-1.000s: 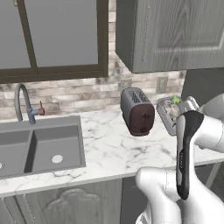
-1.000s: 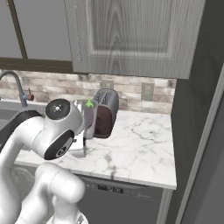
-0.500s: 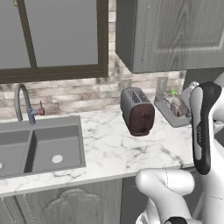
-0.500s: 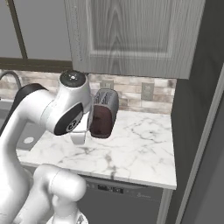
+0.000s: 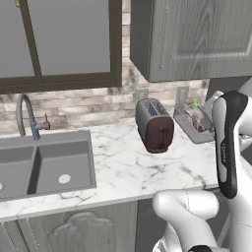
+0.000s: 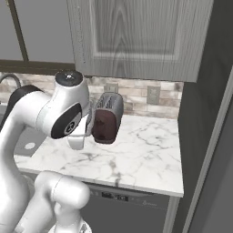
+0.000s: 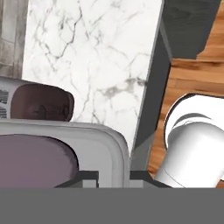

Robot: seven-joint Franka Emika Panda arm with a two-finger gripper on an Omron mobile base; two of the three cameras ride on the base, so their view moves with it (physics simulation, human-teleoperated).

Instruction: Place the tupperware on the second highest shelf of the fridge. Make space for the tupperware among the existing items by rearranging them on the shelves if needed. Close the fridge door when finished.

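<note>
My gripper (image 7: 113, 177) is shut on the rim of the tupperware (image 7: 65, 144), a grey translucent tray that looms large at the bottom left of the hand view. In the left base view the tupperware (image 5: 193, 122) hangs tilted above the counter's right end, food and a green sprig showing, with my hand largely hidden behind my forearm (image 5: 227, 142). The dark grey fridge (image 6: 215, 91) stands at the counter's right end, and its dark base (image 7: 188, 22) is visible from above. The shelf, the existing items and the fridge door's inner face are out of view.
A dark red-fronted toaster (image 5: 155, 125) stands on the marble counter (image 5: 123, 167) just left of the tupperware. A sink (image 5: 44, 165) with a faucet lies far left. Grey wall cupboards (image 6: 136, 36) hang overhead. Wooden floor (image 7: 197, 78) lies below the counter's edge.
My forearm has swung right and upward, and the elbow has risen. The tupperware has stayed in the grip near the counter's right end.
</note>
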